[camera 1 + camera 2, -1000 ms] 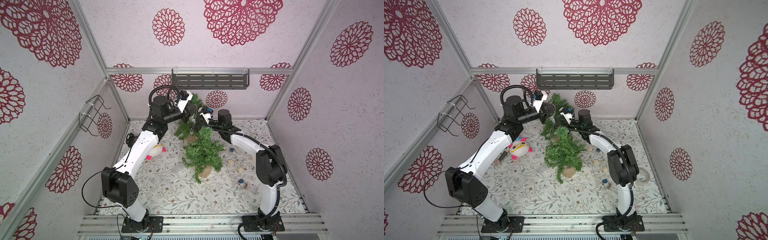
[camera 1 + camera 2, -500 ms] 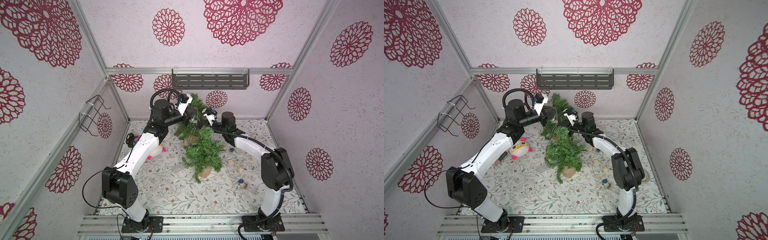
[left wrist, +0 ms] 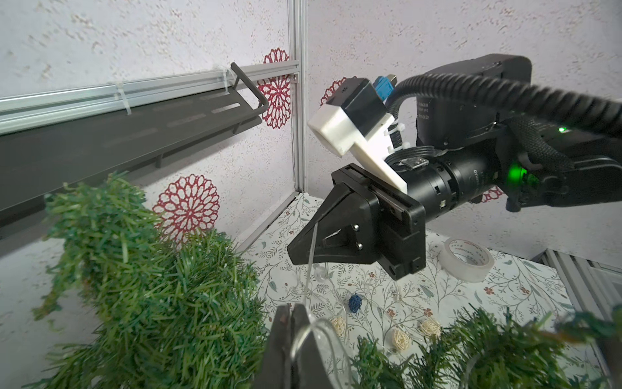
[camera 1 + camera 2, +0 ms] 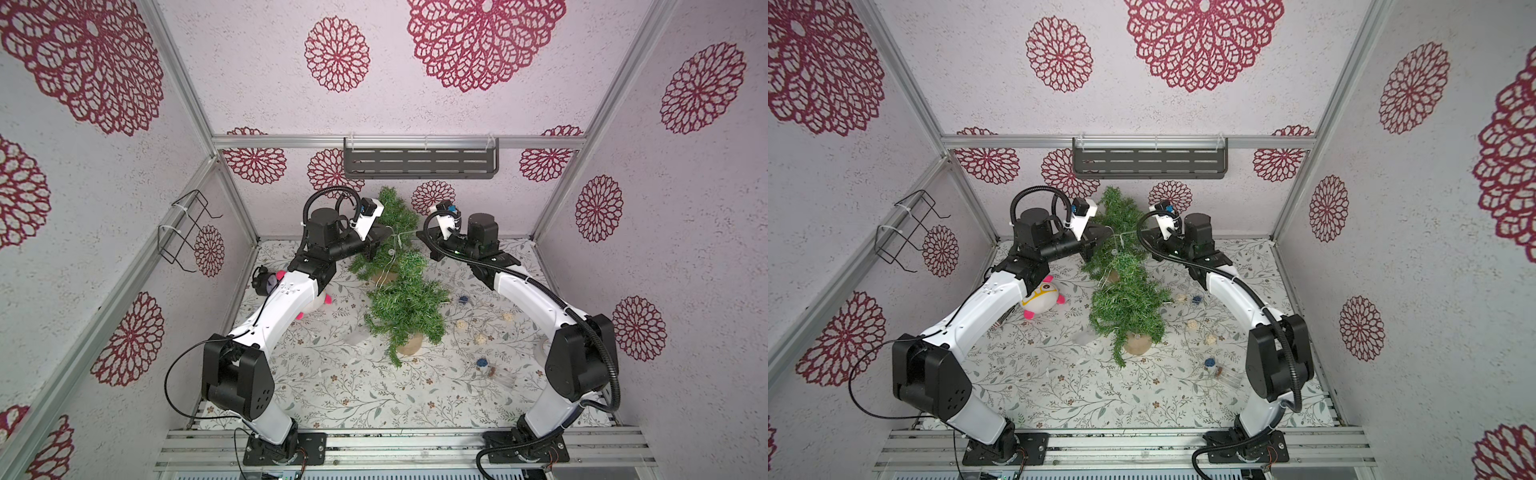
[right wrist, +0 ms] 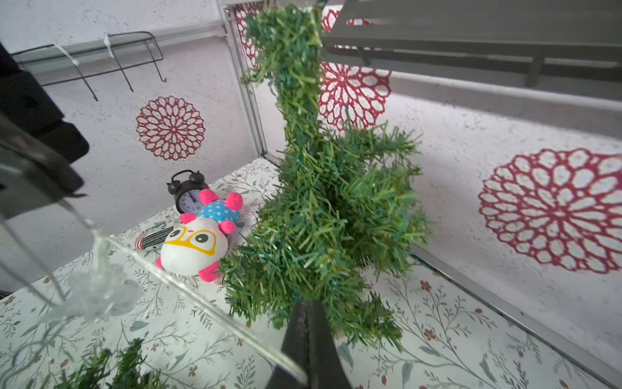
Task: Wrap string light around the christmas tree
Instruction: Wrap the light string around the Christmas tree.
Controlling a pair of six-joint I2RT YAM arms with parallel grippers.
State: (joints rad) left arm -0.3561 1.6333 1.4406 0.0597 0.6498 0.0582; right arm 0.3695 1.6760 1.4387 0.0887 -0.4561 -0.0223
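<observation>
Now, counter [image 4: 332, 386]: floral sheet, scattered balls [image 4: 1192, 324], toy [image 4: 1040, 297].
Walls [image 4: 249, 83]: pale, red rosettes; grey shelf [image 4: 419, 162].
Left jaws, right jaws: each clamped on string light [image 3: 312, 256].
String light: stretched between them, beside rear tree [image 4: 395, 208].

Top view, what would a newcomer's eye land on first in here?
Two green trees stand mid-scene, the back tree behind the front tree. The left hand and right hand are each shut on the string light, its thin wire stretched between them at the back tree. A pink-and-white plush lies by the left arm, and big red medallions dot the walls.
</observation>
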